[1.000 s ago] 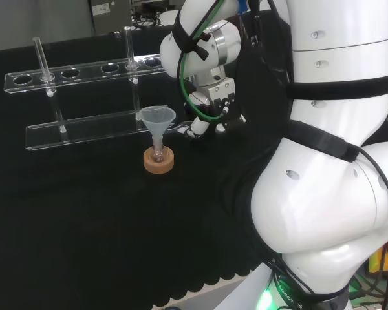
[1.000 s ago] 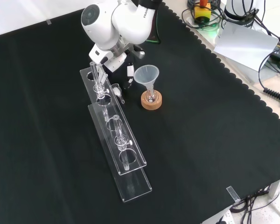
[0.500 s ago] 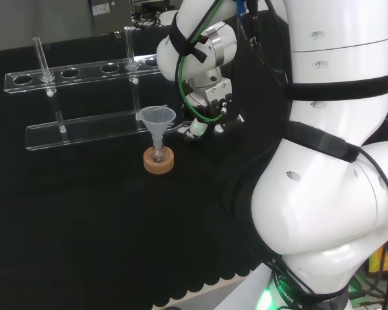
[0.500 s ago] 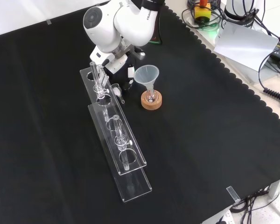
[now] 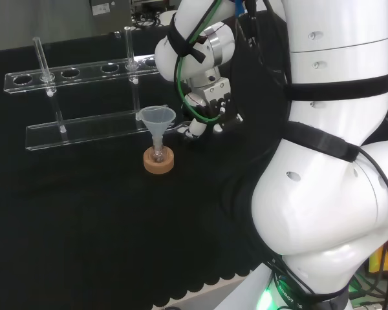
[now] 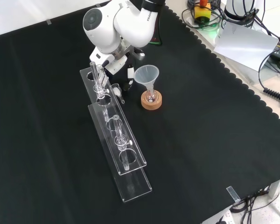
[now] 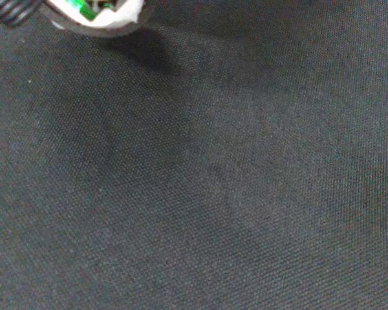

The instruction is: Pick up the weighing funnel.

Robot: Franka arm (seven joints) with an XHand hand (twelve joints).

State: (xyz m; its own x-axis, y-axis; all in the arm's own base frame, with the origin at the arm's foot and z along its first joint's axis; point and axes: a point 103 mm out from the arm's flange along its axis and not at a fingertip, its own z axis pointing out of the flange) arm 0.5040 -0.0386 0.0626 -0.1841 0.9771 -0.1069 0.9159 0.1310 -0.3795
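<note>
The weighing funnel (image 6: 117,93) is a small clear scoop with a short stem. It lies on the black cloth beside the upper end of the clear rack in the front view. The black and white hand (image 6: 129,74) hangs low over the cloth just beyond it, between the rack and the big funnel, and I see nothing held in it. In the head view the hand (image 5: 204,119) sits just right of the big funnel, under the arm's wrist. A blurred white part of the hand (image 7: 94,13) shows over bare cloth in the wrist view.
The big funnel (image 5: 157,118) stands in a small flask on a cork ring (image 5: 158,161), close to the hand's left in the head view. A long clear test-tube rack (image 6: 116,140) with a few tubes runs down the cloth in the front view.
The hand and wrist have shifted a little left in the head view, closer to the big funnel. The weighing funnel, big funnel and rack have not moved.
</note>
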